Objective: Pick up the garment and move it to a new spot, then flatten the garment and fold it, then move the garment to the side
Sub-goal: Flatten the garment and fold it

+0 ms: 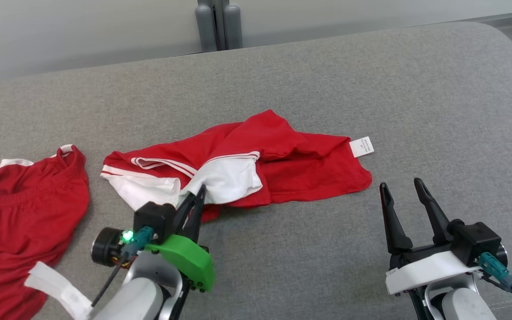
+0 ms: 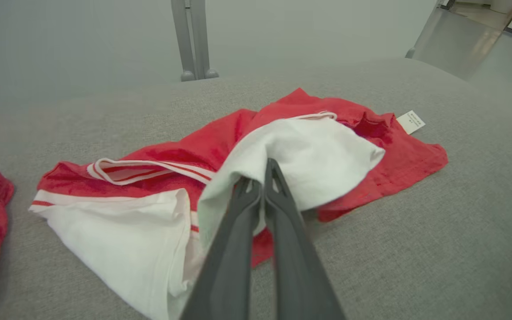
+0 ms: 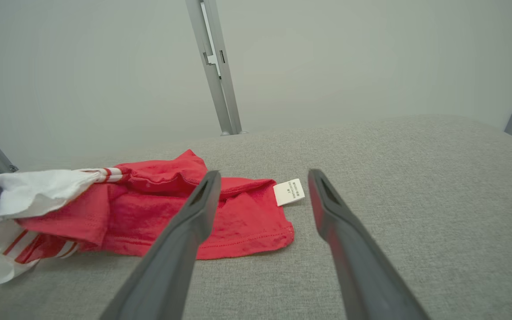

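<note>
A crumpled red garment (image 1: 291,164) with white sleeves and red stripes lies mid-surface on the grey padded surface (image 1: 371,89). A white care label (image 1: 362,147) sticks out at its right edge. My left gripper (image 1: 197,195) is shut on the garment's white sleeve at its near edge; in the left wrist view the fingers (image 2: 258,178) pinch the white cloth (image 2: 309,155), lifted slightly. My right gripper (image 1: 402,183) stands open to the right of the garment, nothing between its fingers. In the right wrist view the garment (image 3: 238,213) lies ahead to the left.
A second red garment (image 1: 20,209) with white trim lies at the left edge, a white strip (image 1: 56,289) beside it. A grey post (image 1: 218,24) stands behind the surface's far edge. Bare grey surface stretches to the right and far side.
</note>
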You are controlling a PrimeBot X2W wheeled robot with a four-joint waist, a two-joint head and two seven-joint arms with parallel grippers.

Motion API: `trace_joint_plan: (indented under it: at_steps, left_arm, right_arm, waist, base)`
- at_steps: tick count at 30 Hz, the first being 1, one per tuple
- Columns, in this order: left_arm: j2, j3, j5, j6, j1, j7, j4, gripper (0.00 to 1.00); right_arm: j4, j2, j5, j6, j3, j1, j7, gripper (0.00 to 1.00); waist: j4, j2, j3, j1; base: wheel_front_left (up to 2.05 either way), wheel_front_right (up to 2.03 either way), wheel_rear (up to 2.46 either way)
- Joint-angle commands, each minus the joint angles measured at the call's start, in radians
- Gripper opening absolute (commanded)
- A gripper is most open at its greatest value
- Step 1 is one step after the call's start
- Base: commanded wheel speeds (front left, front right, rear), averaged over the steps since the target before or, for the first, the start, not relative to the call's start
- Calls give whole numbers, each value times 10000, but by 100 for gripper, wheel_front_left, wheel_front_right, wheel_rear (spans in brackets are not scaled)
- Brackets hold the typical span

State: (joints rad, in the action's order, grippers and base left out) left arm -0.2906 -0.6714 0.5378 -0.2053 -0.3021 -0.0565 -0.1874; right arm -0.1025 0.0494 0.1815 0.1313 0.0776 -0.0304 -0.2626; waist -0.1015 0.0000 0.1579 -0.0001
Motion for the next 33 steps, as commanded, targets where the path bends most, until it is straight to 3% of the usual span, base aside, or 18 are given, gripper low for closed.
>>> trace_joint_plan:
  at_steps: [1, 8, 10, 24, 33]
  left_arm:
    - [-327, 171, -101, -190, 40, 134, 587, 0]
    - [-1301, 847, 257, -773, 399, 1081, 3182, 0]
    - [-1475, 929, 335, -878, 520, 1286, 3407, 0]
    - [-1024, 625, 630, -694, 368, 1408, 3112, 0]
    - [-551, 357, 643, -667, 18, 1423, 2916, 0]
  right_arm:
    - [1, 19, 43, -10, 1, 47, -33, 100]
    - [-23, 18, 146, -10, 239, -3, -33, 100]
    - [-130, 4, 446, -9, 874, -147, -32, 100]
    - [-1436, 458, 1492, -11, 6385, -2293, -33, 100]
    - [-2828, 108, 1694, -11, 7146, -3368, -33, 100]
  waist:
    - [118, 0, -89, 1]
    - [342, 0, -244, 1]
    - [363, 0, -243, 1]
    - [704, 0, -70, 1]
    - [1035, 0, -79, 1]
  base:
    - [0, 0, 0]
    - [0, 0, 0]
    - [0, 0, 0]
    - [0, 0, 0]
    - [0, 0, 0]
